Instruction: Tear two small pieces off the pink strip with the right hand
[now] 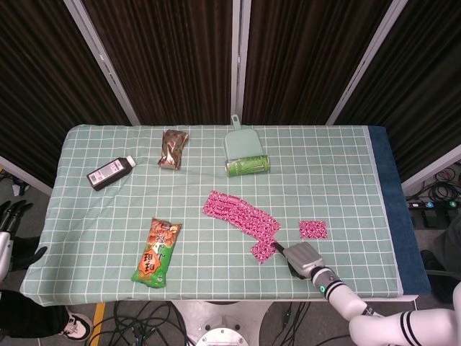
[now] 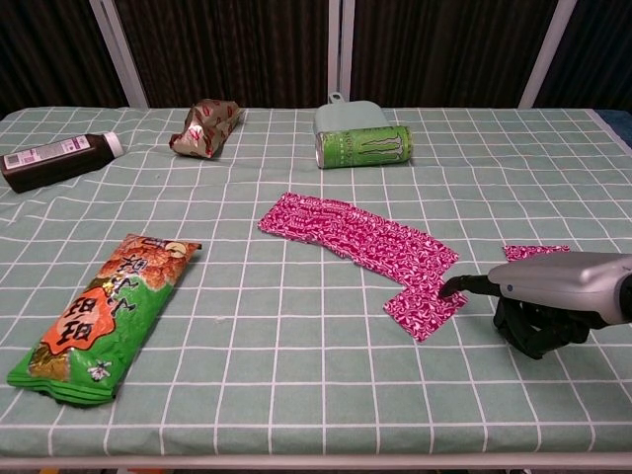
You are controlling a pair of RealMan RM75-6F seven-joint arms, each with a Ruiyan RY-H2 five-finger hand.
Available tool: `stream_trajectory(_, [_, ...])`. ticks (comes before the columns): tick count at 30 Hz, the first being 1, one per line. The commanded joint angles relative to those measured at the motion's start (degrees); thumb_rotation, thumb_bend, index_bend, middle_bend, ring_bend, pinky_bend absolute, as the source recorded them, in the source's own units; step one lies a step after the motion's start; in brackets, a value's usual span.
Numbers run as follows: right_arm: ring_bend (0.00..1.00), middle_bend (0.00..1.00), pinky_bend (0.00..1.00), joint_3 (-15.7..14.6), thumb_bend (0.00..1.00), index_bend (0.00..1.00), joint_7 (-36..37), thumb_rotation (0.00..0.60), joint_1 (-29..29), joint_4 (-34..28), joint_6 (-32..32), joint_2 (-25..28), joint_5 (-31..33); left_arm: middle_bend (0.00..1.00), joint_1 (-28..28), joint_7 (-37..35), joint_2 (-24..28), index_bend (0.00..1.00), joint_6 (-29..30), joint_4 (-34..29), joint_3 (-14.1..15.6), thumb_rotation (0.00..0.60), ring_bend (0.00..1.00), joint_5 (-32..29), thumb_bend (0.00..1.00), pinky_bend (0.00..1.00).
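Note:
The pink strip [image 1: 240,214] [image 2: 348,235] of cards lies slanted across the middle of the green checked table [image 1: 346,173]. The card at its near end [image 1: 263,250] [image 2: 425,307] is being slid out toward the front edge. My right hand [image 1: 303,258] [image 2: 553,296] is low over the table just right of that end. One outstretched fingertip [image 2: 450,288] holds it down while the other fingers are curled under. One whole pink card [image 1: 312,229] [image 2: 534,252] lies apart behind the hand. My left hand [image 1: 9,216] hangs off the table's left edge, holding nothing.
A green snack bag [image 1: 156,252] lies front left. A dark bottle [image 1: 110,173] is at the far left, and a brown wrapper [image 1: 173,148] sits behind. A green can [image 1: 248,166] lies against a pale dustpan [image 1: 241,143]. The table's front edge runs close below the right hand.

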Motion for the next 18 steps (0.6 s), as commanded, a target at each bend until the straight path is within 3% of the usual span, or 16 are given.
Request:
stream_trajectory(1, [0.88,0.91,0.78,-0.07,1.0,0.08,-0.27,0.6,0.62,-0.57,-0.69,-0.21,-0.02,0.11,0.06,0.02,0.11,0.14,0.15,-0.13,-0.08,0.6,0.04,-0.01,0.15,0.27])
stream_trajectory(18, [0.88,0.91,0.78,2.39,1.0,0.1,0.67,0.6,4.32,0.81,-3.02,-4.52,1.96,0.11,1.18,-1.85,1.17,0.14,1.6,0.5,-0.67,0.6,0.04,-0.85,0.15,0.27])
